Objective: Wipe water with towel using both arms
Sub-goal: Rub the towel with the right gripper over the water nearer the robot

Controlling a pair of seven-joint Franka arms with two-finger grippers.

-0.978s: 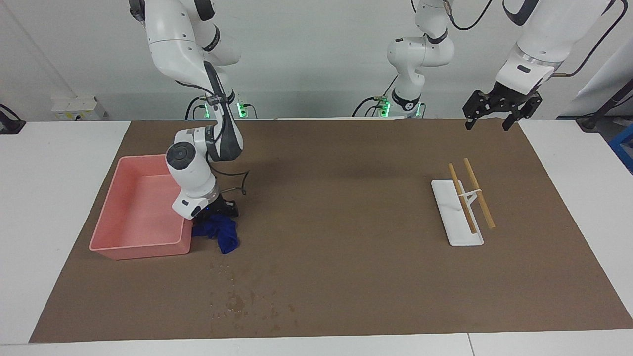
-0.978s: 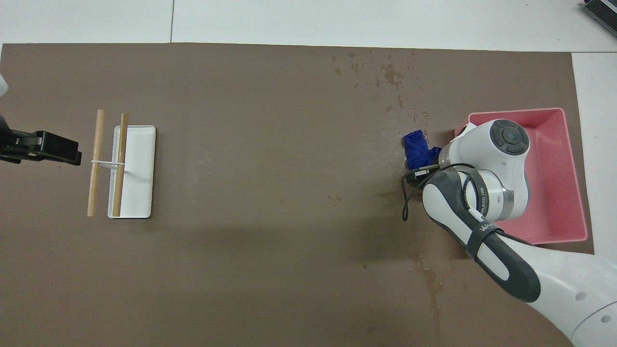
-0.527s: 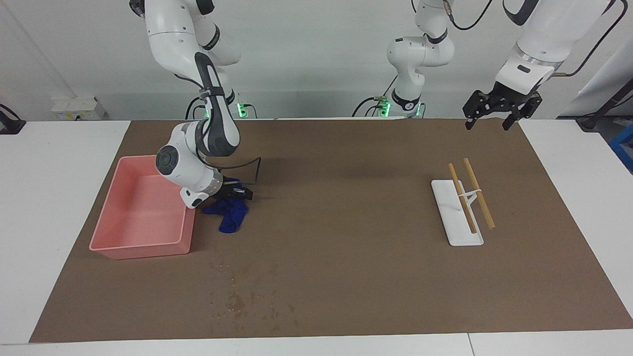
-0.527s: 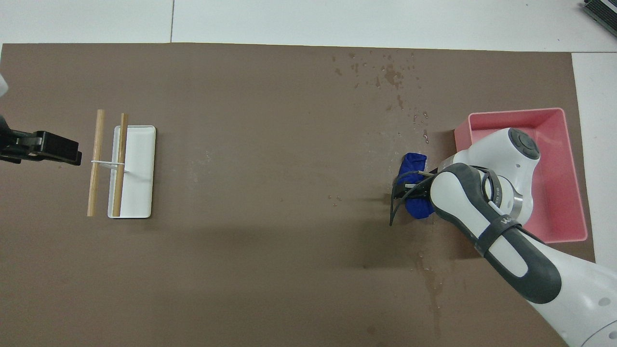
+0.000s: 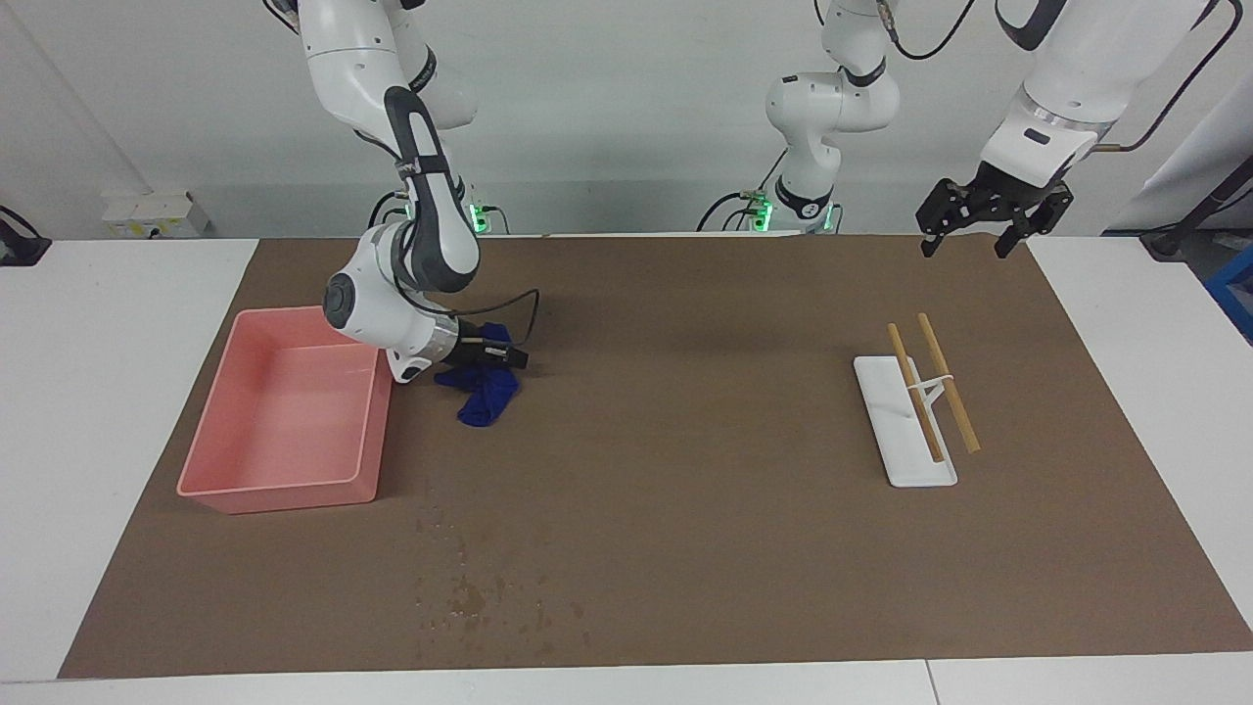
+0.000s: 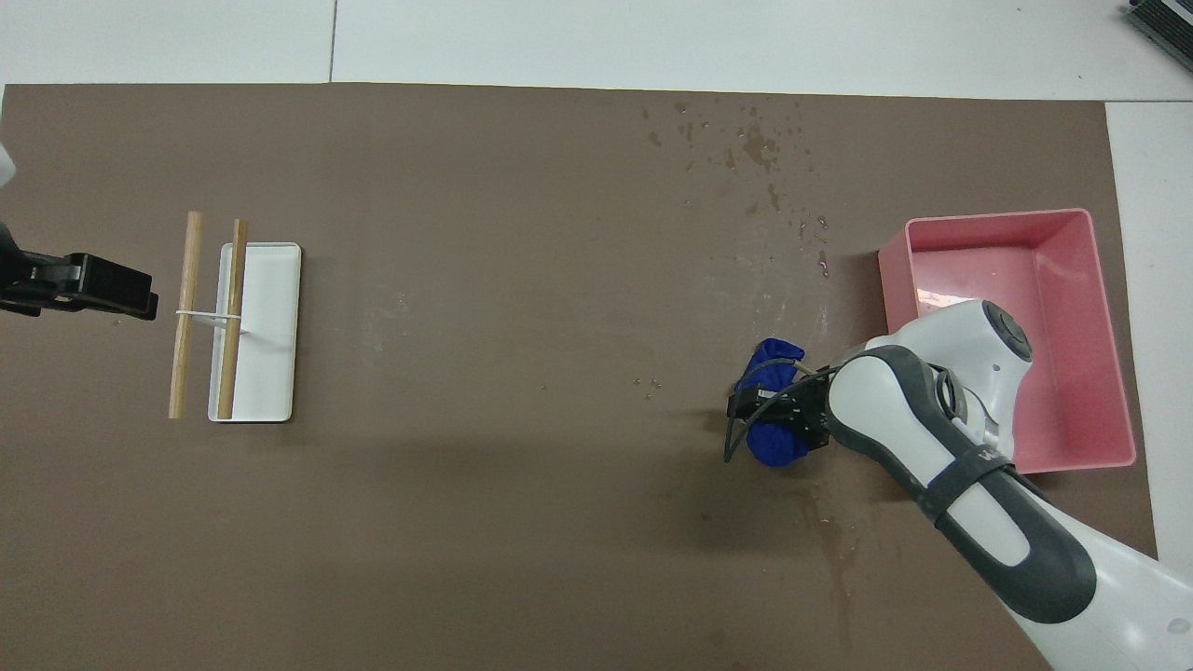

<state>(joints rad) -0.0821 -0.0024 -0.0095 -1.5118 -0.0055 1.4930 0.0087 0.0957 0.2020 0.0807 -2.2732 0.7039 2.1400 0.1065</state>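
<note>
The right gripper [image 5: 504, 357] has its fingers clamped tight on the blue towel [image 5: 483, 399], which is bunched around them just beside the pink bin [image 5: 284, 485], over the brown mat [image 5: 685, 548]; whether the towel's low end touches the mat cannot be told; water drops [image 5: 470, 592] speckle the mat farther from the robots than the bin. The left gripper [image 5: 964, 240] waits in the air with its fingers spread wide, holding nothing, over the mat's edge at the left arm's end of the surface [image 5: 1126, 411]; near it 2 wooden sticks [image 5: 932, 387] run along one side of a white tray [image 5: 896, 446].
</note>
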